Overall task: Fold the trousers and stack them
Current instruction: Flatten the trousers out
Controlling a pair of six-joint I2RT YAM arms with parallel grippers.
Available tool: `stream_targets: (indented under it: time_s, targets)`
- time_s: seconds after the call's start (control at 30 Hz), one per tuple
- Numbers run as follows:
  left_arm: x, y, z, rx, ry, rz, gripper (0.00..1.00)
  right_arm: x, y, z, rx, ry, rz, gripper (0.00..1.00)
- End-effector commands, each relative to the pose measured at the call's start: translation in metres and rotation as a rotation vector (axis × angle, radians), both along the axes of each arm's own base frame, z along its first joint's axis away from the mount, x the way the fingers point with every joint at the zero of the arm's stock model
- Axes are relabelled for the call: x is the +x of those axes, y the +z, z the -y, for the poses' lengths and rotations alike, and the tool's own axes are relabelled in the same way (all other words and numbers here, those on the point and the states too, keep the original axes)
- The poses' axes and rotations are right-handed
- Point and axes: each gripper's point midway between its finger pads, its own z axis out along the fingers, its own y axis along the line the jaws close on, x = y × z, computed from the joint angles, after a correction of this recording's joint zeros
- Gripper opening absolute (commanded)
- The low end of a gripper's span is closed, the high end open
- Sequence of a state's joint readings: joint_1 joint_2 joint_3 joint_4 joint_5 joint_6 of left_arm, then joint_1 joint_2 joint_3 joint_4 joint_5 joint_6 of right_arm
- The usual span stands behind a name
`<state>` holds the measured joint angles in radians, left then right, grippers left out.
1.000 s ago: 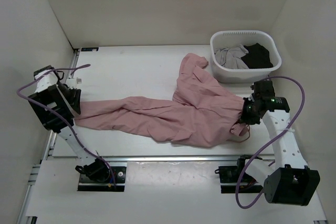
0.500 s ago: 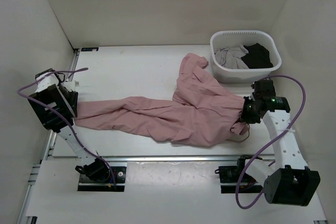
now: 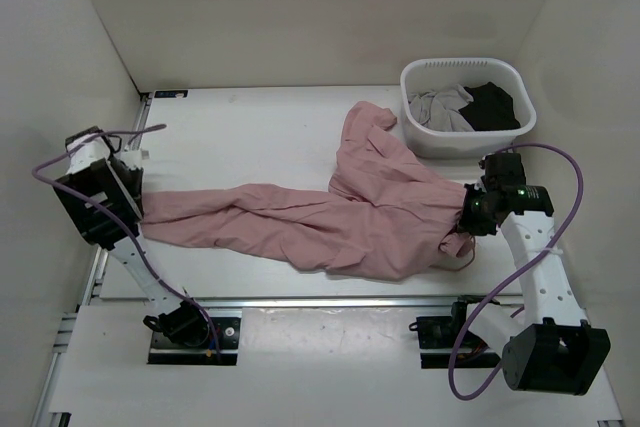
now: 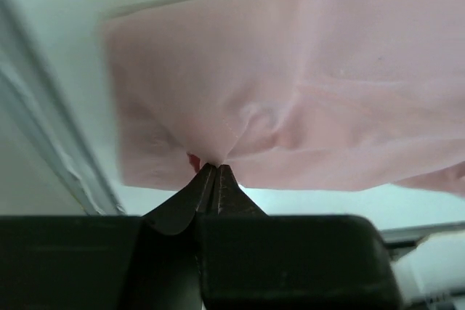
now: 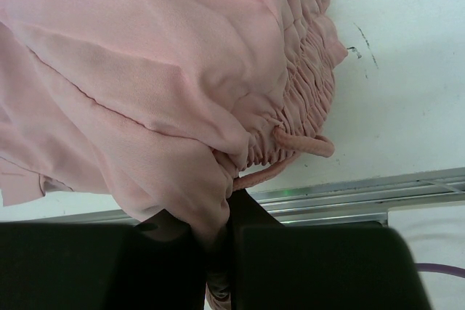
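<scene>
Pink trousers (image 3: 330, 217) lie spread across the white table, one leg stretched to the left, the other bent toward the back. My left gripper (image 3: 140, 209) is at the end of the left leg, shut on the hem of the trousers (image 4: 290, 92), the cloth puckered at its fingertips (image 4: 212, 168). At the right, my right gripper (image 3: 462, 227) is shut on the gathered waistband (image 5: 305, 99), with a bunch of pink fabric (image 5: 145, 78) squeezed between the fingers and the drawstring (image 5: 305, 144) looping beside it.
A white basket (image 3: 420, 132) with grey and black clothes stands at the back right, just behind the right arm. Metal rails run along the table's near edge (image 3: 330, 302) and left edge (image 3: 95, 267). White walls enclose the table.
The left gripper has closed on the leg hem and drawn slightly leftward. The right arm and the trousers have hardly moved.
</scene>
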<state>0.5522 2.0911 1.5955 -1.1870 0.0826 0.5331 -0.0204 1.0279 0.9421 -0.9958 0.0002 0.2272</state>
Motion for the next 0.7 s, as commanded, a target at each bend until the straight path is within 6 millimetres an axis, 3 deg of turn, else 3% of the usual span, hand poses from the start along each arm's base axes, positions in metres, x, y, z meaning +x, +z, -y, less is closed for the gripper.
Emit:
stream_targets:
  time_s: [0.0,0.07,0.17,0.2,0.27,0.3,0.37,0.47,0.5,0.57,0.6,0.63,0.67]
  targets:
    - [0.058,0.065,-0.01,0.041,0.019,0.282,0.14,0.005,0.006,0.0,0.004,0.009,0.041,0.0]
    - [0.086,0.095,-0.006,0.01,0.046,0.412,0.14,0.002,0.0,0.0,0.005,0.009,0.018,0.0]
    - [0.114,0.12,-0.001,-0.04,0.091,0.542,0.14,0.001,-0.005,-0.002,0.015,0.013,0.009,0.0]
    - [0.12,0.106,-0.001,-0.074,0.109,0.52,0.14,0.003,-0.004,-0.004,0.023,0.017,0.018,0.0]
    - [0.131,0.097,0.0,-0.121,0.168,0.507,0.14,0.001,-0.008,-0.005,0.032,0.021,0.008,0.0]
    - [0.135,0.076,-0.001,-0.146,0.203,0.463,0.14,-0.002,-0.011,-0.005,0.032,0.021,-0.004,0.0]
    - [0.144,0.062,-0.001,-0.179,0.271,0.437,0.14,-0.002,-0.014,-0.005,0.032,0.021,-0.004,0.0]
    - [0.156,0.041,-0.018,-0.106,0.296,0.414,0.14,-0.002,-0.015,-0.005,0.032,0.021,-0.013,0.0]
    - [0.161,0.044,-0.025,-0.078,0.281,0.429,0.18,-0.002,-0.015,-0.006,0.036,0.012,-0.014,0.0]
    - [0.159,0.048,-0.032,-0.037,0.271,0.428,0.49,-0.001,-0.013,0.003,-0.01,-0.018,-0.013,0.04]
    - [0.153,0.048,-0.032,-0.022,0.253,0.418,0.79,0.002,-0.007,0.009,-0.035,-0.057,-0.002,0.47]
    - [0.149,0.065,-0.035,0.012,0.24,0.441,0.89,0.0,-0.004,0.016,-0.065,-0.087,-0.008,0.77]
    - [0.144,0.071,-0.037,0.038,0.228,0.443,1.0,0.001,-0.001,0.023,-0.097,-0.125,-0.014,0.99]
